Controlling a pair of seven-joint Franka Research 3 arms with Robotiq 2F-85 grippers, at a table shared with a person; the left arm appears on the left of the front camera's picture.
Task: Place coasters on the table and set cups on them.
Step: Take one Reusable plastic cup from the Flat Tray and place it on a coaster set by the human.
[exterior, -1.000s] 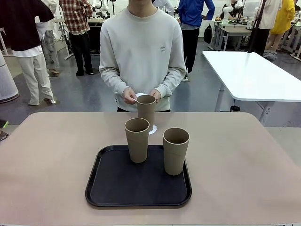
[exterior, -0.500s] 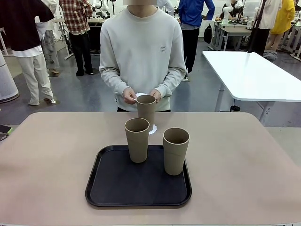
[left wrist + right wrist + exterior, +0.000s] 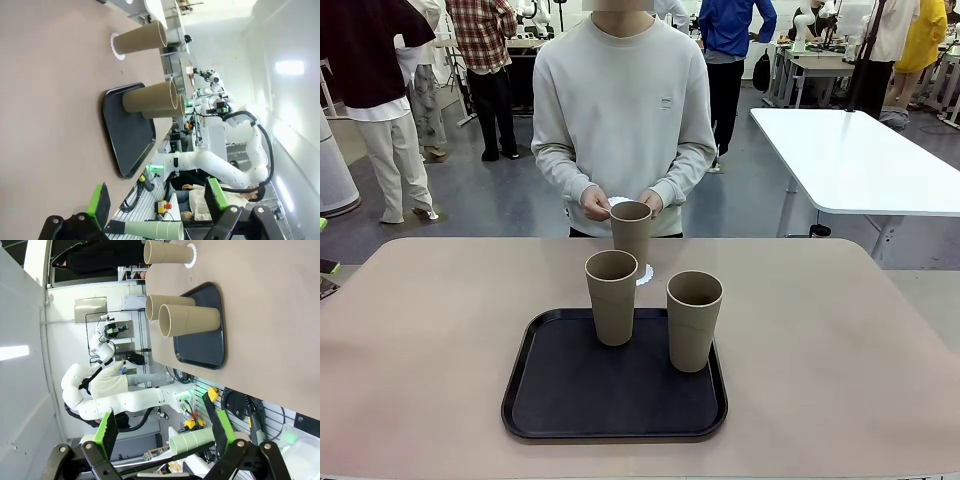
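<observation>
Left claw (image 3: 156, 202) and right claw (image 3: 165, 432): jaws apart on both, nothing between them, well short of the tray (image 3: 610, 405). Ahead of the claws on the bench (image 3: 420, 330), the black tray carries a cup (image 3: 611, 296) and a second cup (image 3: 693, 320), near each other. Beyond the tray, farthest from the claws, the third cup (image 3: 631, 232) stands on a coaster (image 3: 643, 274), with the person's hands (image 3: 596, 204) just behind its rim.

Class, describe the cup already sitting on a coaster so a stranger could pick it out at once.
On the beige table, find the black tray. Beyond its far edge, toward the person, stands one tan cup. Unlike the two cups on the tray, it sits on a white lacy coaster.
</observation>
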